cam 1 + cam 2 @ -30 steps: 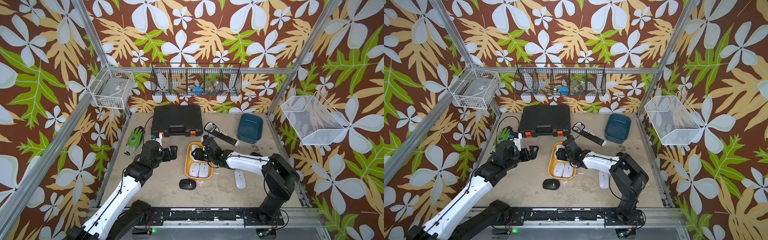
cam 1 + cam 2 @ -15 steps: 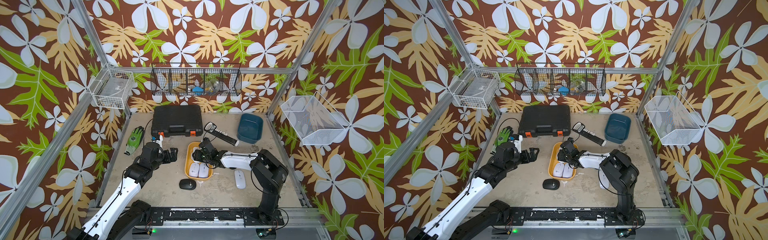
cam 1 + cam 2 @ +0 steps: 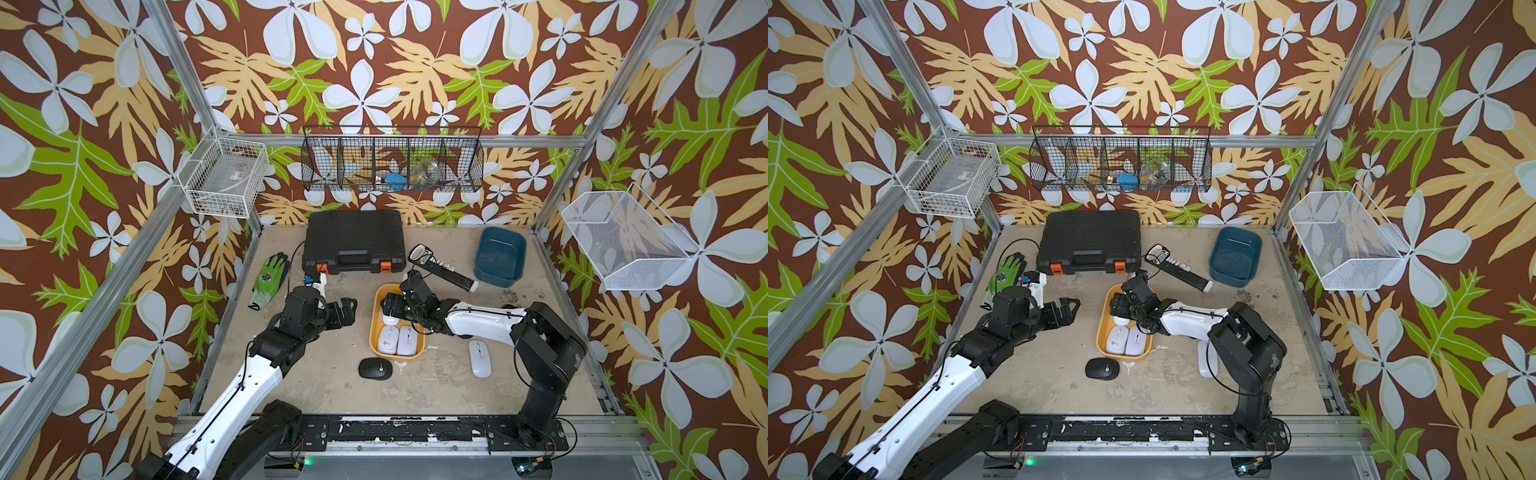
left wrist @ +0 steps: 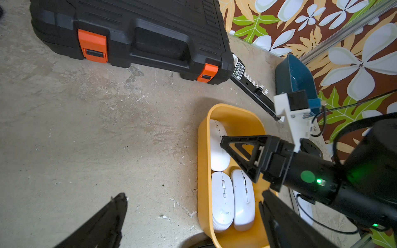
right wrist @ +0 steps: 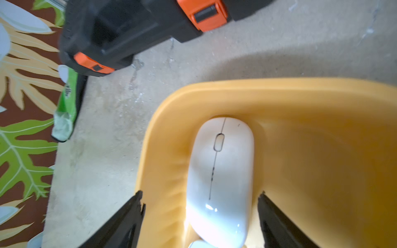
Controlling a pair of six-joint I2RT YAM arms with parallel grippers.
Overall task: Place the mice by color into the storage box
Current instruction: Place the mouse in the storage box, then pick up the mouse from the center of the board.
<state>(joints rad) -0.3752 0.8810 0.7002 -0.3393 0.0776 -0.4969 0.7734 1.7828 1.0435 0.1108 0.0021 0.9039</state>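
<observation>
The yellow storage box (image 3: 374, 328) sits mid-table and holds three white mice. Two lie side by side at its near end (image 3: 397, 338). The third white mouse (image 5: 219, 171) lies at the far end, between the fingers of my right gripper (image 5: 200, 193), which is open and not touching it. In both top views the right gripper (image 3: 392, 301) (image 3: 1121, 303) hovers over that end of the box. My left gripper (image 3: 347, 309) is open and empty, just left of the box. A black mouse (image 3: 375, 368) and a white mouse (image 3: 479, 358) lie loose on the table.
A blue bin (image 3: 500, 257) stands at the back right, a black tool case (image 3: 353, 239) at the back, and a long black-and-white device (image 3: 442, 268) between them. A green glove (image 3: 270, 276) lies at the left. Wire baskets hang on the walls.
My right gripper has opened and let go of the white mouse at the far end of the yellow box. The left arm has hardly moved.
</observation>
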